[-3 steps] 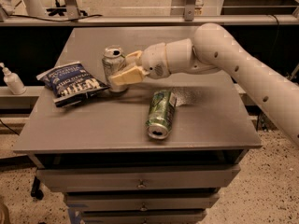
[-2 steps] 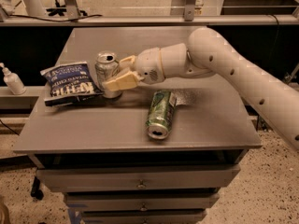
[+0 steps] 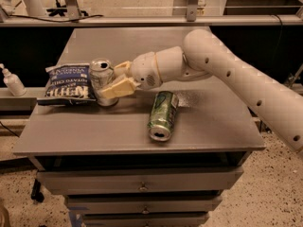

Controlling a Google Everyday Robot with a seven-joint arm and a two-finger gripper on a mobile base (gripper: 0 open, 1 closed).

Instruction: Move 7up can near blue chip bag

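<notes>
The 7up can (image 3: 100,74) stands upright on the grey table (image 3: 142,131), pale silver with a silver top. It touches the right edge of the blue chip bag (image 3: 68,82), a crinkled navy bag with white lettering lying flat at the table's left. My gripper (image 3: 111,82) reaches in from the right on a white arm. Its tan fingers (image 3: 118,87) are opening at the can's right side.
A dark green can (image 3: 162,115) lies on its side near the table's middle, its open end toward the front edge. A white pump bottle (image 3: 12,81) stands on a lower shelf left of the table. Drawers sit below the tabletop.
My gripper has carried the 7up can leftward. The can now sits against the chip bag, which has shifted slightly left. The green can has not moved.
</notes>
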